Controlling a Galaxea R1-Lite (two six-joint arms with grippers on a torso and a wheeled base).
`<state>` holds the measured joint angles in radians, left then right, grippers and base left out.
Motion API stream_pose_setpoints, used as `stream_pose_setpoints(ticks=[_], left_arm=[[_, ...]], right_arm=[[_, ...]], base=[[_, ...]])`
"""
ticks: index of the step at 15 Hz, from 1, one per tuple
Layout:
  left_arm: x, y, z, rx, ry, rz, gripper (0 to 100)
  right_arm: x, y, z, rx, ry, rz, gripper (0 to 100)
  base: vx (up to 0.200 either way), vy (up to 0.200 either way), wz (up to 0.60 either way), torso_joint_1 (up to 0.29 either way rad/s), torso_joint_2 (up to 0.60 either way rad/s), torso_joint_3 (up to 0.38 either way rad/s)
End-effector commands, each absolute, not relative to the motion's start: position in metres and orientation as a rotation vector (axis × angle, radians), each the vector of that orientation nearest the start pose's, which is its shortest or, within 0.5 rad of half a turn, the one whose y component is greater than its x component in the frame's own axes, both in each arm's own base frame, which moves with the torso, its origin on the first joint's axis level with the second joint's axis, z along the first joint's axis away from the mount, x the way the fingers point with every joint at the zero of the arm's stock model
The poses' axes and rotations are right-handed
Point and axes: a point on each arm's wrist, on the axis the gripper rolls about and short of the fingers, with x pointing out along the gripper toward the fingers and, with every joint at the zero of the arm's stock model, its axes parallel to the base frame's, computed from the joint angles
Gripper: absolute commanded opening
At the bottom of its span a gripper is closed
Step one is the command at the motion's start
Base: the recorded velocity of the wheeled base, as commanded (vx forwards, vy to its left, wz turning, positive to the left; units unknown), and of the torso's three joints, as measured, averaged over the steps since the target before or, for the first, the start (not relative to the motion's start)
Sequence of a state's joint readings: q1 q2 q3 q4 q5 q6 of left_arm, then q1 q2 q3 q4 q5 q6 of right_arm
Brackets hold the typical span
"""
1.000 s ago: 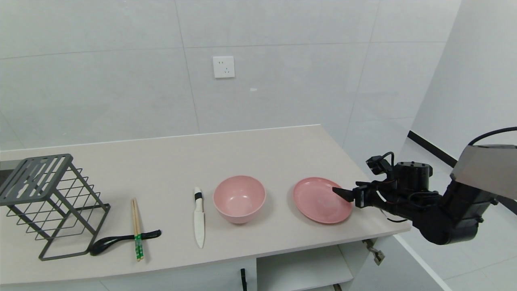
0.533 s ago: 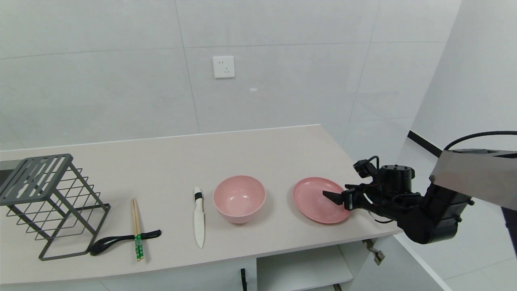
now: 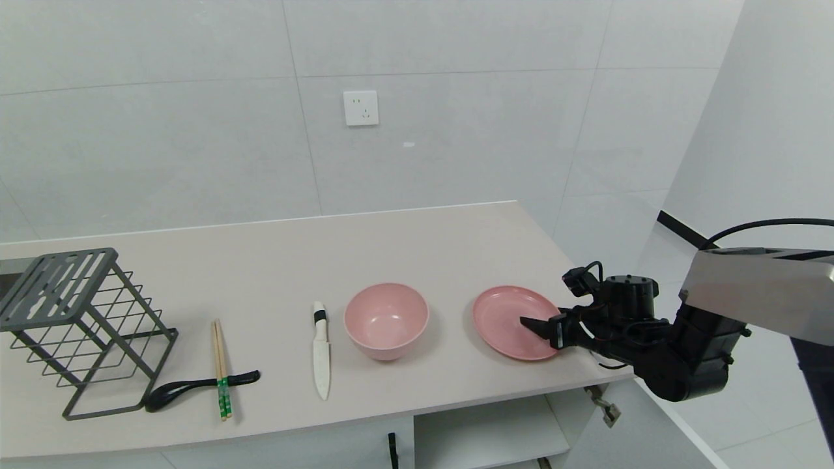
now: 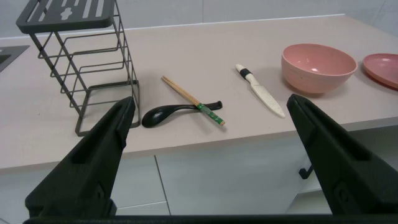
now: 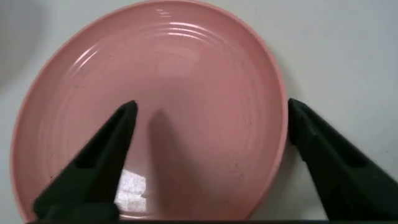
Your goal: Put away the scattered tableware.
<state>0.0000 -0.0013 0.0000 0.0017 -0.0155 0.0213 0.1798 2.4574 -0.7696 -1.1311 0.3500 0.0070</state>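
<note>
Since the right hand (image 3: 538, 324) hangs wide open at the right edge of the pink plate (image 3: 508, 312), one finger above the dish's inside and the other outside its rim, and holds nothing, the first pick-up looks about to begin rather than done. Whether either finger touches the plate I cannot tell. The left hand (image 4: 208, 102) is also spread wide and empty, low in front of the counter (image 3: 293, 260), facing its front edge.

Just left of the plate stands the pink bowl (image 3: 386, 319). Near that lies the white knife (image 3: 320, 352), and farther left the chopsticks (image 3: 220, 365) rest across the handle of the black spoon (image 3: 189, 385). The spoon's bowl touches the foot of the wire rack (image 3: 71, 319) at the far left end.

All five pieces lie loose on the counter, so I judge nothing is put away yet. The plate seems first in line, with the bowl, knife, chopsticks and spoon left to follow.
</note>
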Motion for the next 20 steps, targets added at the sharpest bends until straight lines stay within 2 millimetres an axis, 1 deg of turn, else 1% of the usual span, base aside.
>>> stream_pose_setpoints(ticks=[1, 2, 4, 6, 7, 8, 10, 11, 12, 14, 16, 17, 20], left_arm=[[-0.023, 0.0, 0.075, 0.021, 0.001, -0.015, 100], [-0.023, 0.0, 0.075, 0.021, 0.001, -0.015, 100], [-0.023, 0.0, 0.075, 0.021, 0.001, -0.015, 100], [-0.023, 0.0, 0.075, 0.021, 0.001, -0.015, 100], [-0.023, 0.0, 0.075, 0.021, 0.001, -0.015, 100], [-0.023, 0.0, 0.075, 0.021, 0.001, -0.014, 100], [-0.023, 0.0, 0.075, 0.021, 0.001, -0.015, 100], [-0.023, 0.0, 0.075, 0.02, 0.001, -0.015, 100], [-0.023, 0.0, 0.075, 0.021, 0.001, -0.015, 100], [-0.023, 0.0, 0.075, 0.021, 0.001, -0.015, 100], [-0.023, 0.0, 0.075, 0.02, 0.001, -0.015, 100], [-0.023, 0.0, 0.075, 0.017, 0.001, -0.015, 100], [-0.023, 0.0, 0.075, 0.017, 0.001, -0.015, 100]], right_arm=[[0.365, 0.073, -0.05, 0.046, 0.581, 0.473, 0], [0.367, 0.069, -0.053, 0.034, 0.586, 0.408, 0], [0.367, 0.066, -0.052, 0.037, 0.588, 0.387, 0], [0.369, 0.065, -0.046, 0.042, 0.563, 0.384, 0], [0.37, 0.066, -0.033, 0.048, 0.526, 0.392, 0], [0.371, 0.068, -0.018, 0.092, 0.495, 0.387, 0], [0.367, 0.073, 0.01, 0.22, 0.453, 0.38, 0], [0.364, 0.075, 0.017, 0.249, 0.448, 0.381, 0], [0.358, 0.075, 0.03, 0.29, 0.427, 0.383, 0], [0.351, 0.077, 0.038, 0.331, 0.416, 0.387, 0], [0.336, 0.075, 0.049, 0.357, 0.382, 0.391, 0], [0.325, 0.073, 0.054, 0.357, 0.355, 0.398, 0], [0.283, 0.071, 0.069, 0.317, 0.261, 0.434, 0]], base=[[0.0, 0.0, 0.0, 0.0, 0.0, 0.0], [0.0, 0.0, 0.0, 0.0, 0.0, 0.0], [0.0, 0.0, 0.0, 0.0, 0.0, 0.0], [0.0, 0.0, 0.0, 0.0, 0.0, 0.0], [0.0, 0.0, 0.0, 0.0, 0.0, 0.0], [0.0, 0.0, 0.0, 0.0, 0.0, 0.0], [0.0, 0.0, 0.0, 0.0, 0.0, 0.0], [0.0, 0.0, 0.0, 0.0, 0.0, 0.0], [0.0, 0.0, 0.0, 0.0, 0.0, 0.0], [0.0, 0.0, 0.0, 0.0, 0.0, 0.0], [0.0, 0.0, 0.0, 0.0, 0.0, 0.0], [0.0, 0.0, 0.0, 0.0, 0.0, 0.0], [0.0, 0.0, 0.0, 0.0, 0.0, 0.0]])
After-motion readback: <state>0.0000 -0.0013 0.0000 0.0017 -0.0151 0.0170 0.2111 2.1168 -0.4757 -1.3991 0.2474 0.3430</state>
